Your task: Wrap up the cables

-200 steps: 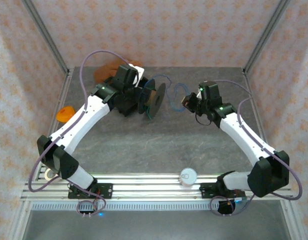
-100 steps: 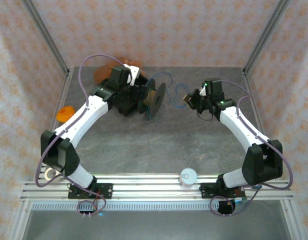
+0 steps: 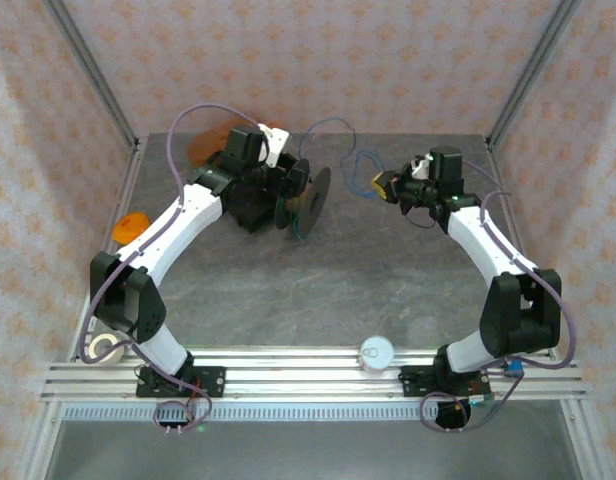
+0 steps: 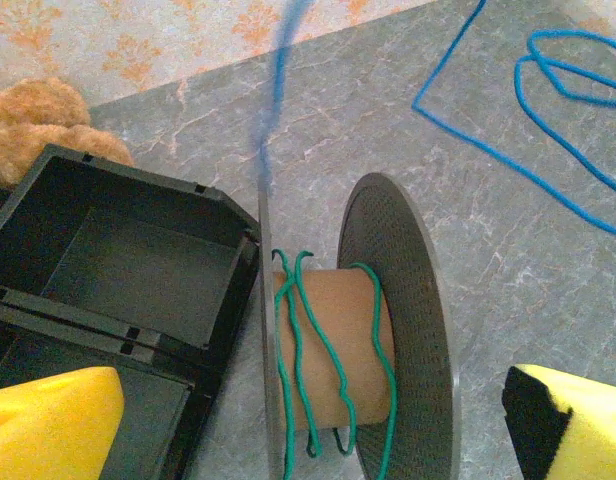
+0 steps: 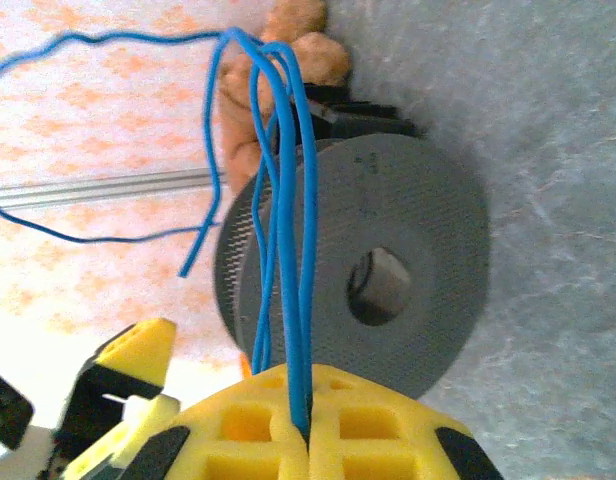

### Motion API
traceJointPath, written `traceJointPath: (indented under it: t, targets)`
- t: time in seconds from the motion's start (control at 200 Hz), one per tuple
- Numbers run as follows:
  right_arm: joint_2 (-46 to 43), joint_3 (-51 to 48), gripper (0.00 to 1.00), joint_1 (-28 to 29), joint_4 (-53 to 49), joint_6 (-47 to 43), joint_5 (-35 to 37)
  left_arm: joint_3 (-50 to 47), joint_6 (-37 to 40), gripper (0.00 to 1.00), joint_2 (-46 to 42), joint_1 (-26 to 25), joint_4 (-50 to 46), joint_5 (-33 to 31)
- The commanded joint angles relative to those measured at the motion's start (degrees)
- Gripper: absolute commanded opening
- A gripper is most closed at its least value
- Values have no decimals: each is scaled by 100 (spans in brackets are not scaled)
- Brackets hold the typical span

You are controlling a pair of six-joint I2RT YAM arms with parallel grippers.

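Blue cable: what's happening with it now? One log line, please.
right jaws: shut on blue cable | left jaws: open over spool | green cable: few loose turns on spool core

Green cable [image 4: 298, 350] on brown-cored dark grey spool [image 4: 408, 300], blue cable [image 5: 308, 300], black box [image 4: 138, 270], tan plush toy [image 4: 38, 115], grey marbled worktop [image 3: 318, 290], pale pink walls [image 3: 338, 60] with orange floral pattern.

l gripper [image 4: 308, 420] wide, r gripper [image 5: 306, 422] tight
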Motion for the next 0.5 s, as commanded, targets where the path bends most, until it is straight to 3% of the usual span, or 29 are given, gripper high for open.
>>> traceJointPath:
  t: [0.0,0.18,0.275,0.496]
  targets:
    - [139,-68,0,-37,942,606,-512,128,-69,100,-57,13,216,-32]
    - [255,-123,0,-68,998,589,-525,144,-237,100,-29,21,439,-324]
    - [281,-187,0,-89,988,555,-532,233,-479,100,34,37,406,-909]
    - [98,-402,0,-193,814,382,-681,-23,-515,100,-183,97,693,-916]
